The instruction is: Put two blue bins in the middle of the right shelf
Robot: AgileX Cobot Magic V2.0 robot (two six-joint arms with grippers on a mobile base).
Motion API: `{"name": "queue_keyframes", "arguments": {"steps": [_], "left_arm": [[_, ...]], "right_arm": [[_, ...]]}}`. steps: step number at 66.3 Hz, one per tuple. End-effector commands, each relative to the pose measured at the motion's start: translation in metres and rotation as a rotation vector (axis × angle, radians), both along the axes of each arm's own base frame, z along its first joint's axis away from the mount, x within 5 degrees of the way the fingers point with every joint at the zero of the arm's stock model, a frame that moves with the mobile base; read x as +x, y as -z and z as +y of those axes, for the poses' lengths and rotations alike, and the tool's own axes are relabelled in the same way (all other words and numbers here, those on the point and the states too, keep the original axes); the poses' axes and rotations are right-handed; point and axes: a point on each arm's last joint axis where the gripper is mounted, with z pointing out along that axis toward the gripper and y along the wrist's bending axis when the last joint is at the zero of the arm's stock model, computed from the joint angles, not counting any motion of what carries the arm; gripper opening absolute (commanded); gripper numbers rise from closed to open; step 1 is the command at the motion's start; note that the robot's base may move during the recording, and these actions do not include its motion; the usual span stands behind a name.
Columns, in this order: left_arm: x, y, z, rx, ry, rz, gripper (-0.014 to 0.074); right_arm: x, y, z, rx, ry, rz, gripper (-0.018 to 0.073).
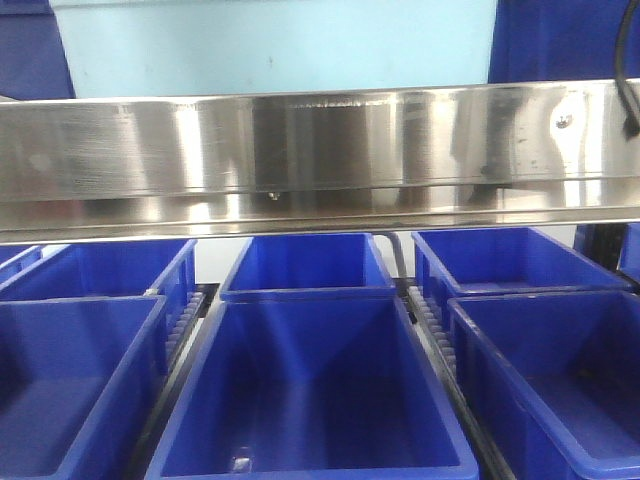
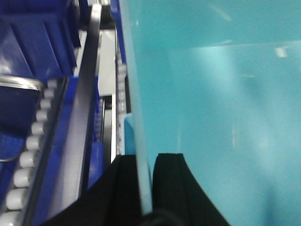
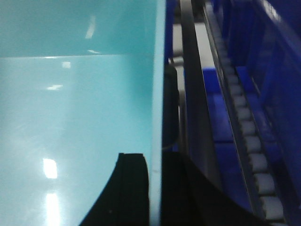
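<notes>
Likely a warehouse: blue bins [image 1: 310, 400] on roller racks [image 3: 251, 150].

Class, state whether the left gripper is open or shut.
Shut on the pale bin: the left gripper has a black finger on each side of its wall.

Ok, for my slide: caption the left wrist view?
Left hand grips a wall of the light blue bin, roller track alongside.
</notes>
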Motion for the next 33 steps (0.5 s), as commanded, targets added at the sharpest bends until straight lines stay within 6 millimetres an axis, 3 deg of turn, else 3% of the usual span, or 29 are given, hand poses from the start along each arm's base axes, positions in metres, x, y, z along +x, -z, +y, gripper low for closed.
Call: {"name": "queue_keyframes", "arguments": {"steps": [1, 13, 21, 33], "left_arm": [[0.015, 0.005, 0.003, -0.032, -0.015, -0.024, -0.0111], [0.023, 0.012, 0.019, -0.128, -0.049, 0.018, -0.0111], [0.024, 0.011, 0.020, -0.132, -0.045, 0.004, -0.0111], [0.026, 0.011, 0.019, -0.127, -0.039, -0.006, -0.0111]], "right_arm": [[0.004, -0.005, 0.005, 0.033, -0.016, -0.067, -0.0163], [0.006, -0.008, 0.006, 0.041, -0.024, -0.102, -0.0163], [0.008, -0.007, 0.006, 0.041, -0.027, -0.114, -0.0163], [0.019, 0.008, 0.010, 0.026, -0.025, -0.076, -0.0163]]}}
